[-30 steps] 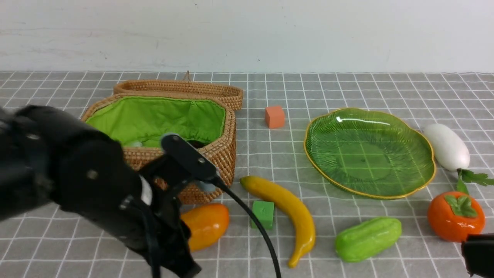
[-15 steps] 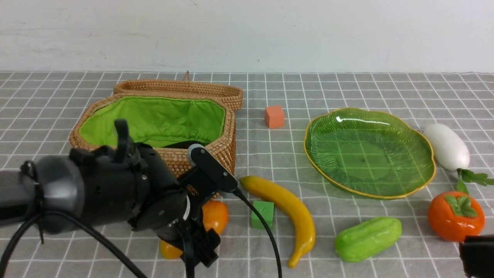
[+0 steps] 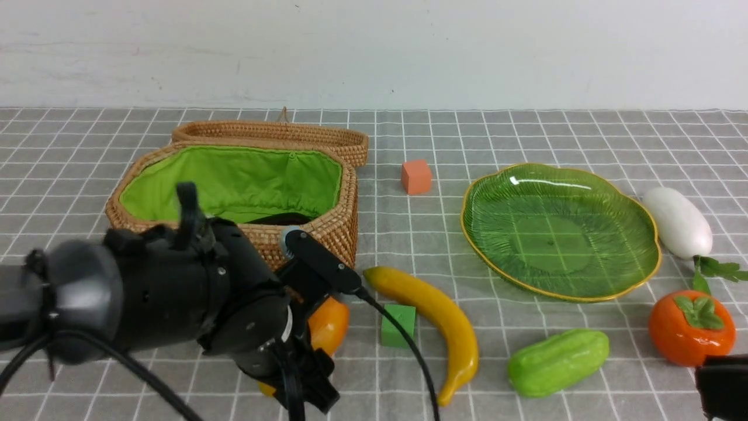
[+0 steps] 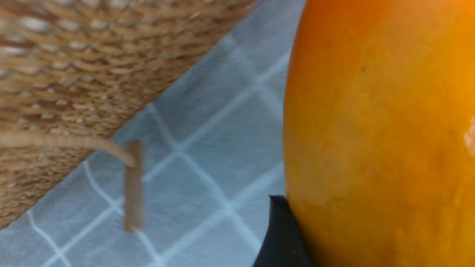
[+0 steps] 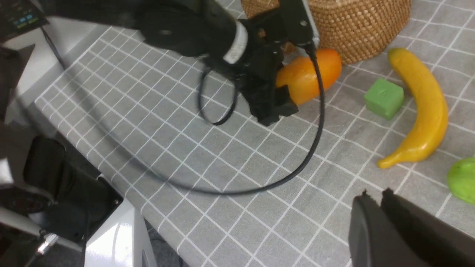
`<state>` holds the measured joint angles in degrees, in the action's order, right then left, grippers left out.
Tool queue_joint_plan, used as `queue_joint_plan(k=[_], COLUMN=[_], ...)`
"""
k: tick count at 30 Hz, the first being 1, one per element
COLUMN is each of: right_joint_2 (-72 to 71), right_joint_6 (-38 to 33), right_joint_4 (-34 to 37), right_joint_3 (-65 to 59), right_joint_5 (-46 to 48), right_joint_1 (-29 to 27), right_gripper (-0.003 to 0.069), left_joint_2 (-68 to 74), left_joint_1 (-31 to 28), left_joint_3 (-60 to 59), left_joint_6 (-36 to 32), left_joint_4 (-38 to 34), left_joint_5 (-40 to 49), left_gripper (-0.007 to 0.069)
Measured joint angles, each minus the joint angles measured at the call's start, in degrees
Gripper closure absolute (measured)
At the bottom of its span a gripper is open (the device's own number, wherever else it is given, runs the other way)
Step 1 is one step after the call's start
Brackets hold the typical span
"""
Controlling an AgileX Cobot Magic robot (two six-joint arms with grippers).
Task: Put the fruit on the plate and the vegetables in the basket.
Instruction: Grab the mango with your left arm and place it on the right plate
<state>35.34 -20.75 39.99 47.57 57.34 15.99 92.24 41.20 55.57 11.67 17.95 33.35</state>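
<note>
My left gripper [image 5: 287, 76] is low in front of the basket [image 3: 330, 231], its jaws shut on the orange-yellow mango [image 3: 331, 324]. One black finger [image 4: 282, 233] lies flat against the mango's side. A dark eggplant [image 3: 286, 219] lies inside the basket. The banana [image 3: 435, 318] and light green gourd [image 3: 558, 361] rest on the cloth in front. Nothing lies on the green plate [image 3: 561, 234]. The white radish [image 3: 678, 221] and the persimmon [image 3: 689, 333] lie to the right of it. My right gripper [image 5: 374, 194] is shut and holds nothing, near the table's front right.
The wicker lid [image 3: 280, 133] leans behind the basket. An orange cube [image 3: 416, 176] sits between basket and plate. A green cube [image 3: 398, 324] lies between the mango and the banana. A black cable [image 5: 259, 191] loops over the cloth. The table's edge [image 5: 122, 196] is near.
My left arm has come down to the mango, and its jaws have gone round it. The mango has shifted a little. The right arm has stayed still.
</note>
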Motion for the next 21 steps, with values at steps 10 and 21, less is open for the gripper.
queue_joint_plan(k=[10,21], right_joint_2=[-0.06,-0.11], right_joint_6=[16.01,23.01], right_joint_4=[-19.29,-26.86], right_joint_3=[0.00,0.00], right_joint_5=[-6.80,-4.25], right_joint_1=[0.00,0.00], right_gripper=[0.0601,0.0587], left_joint_2=[13.38,52.25], left_joint_1=[5.41,5.36], left_joint_3=[33.85,83.23], left_joint_6=[-7.67,-13.24], left_joint_4=[-13.31,-20.18], left_joint_5=[1.63,8.97], left_gripper=[0.0120,0.0120])
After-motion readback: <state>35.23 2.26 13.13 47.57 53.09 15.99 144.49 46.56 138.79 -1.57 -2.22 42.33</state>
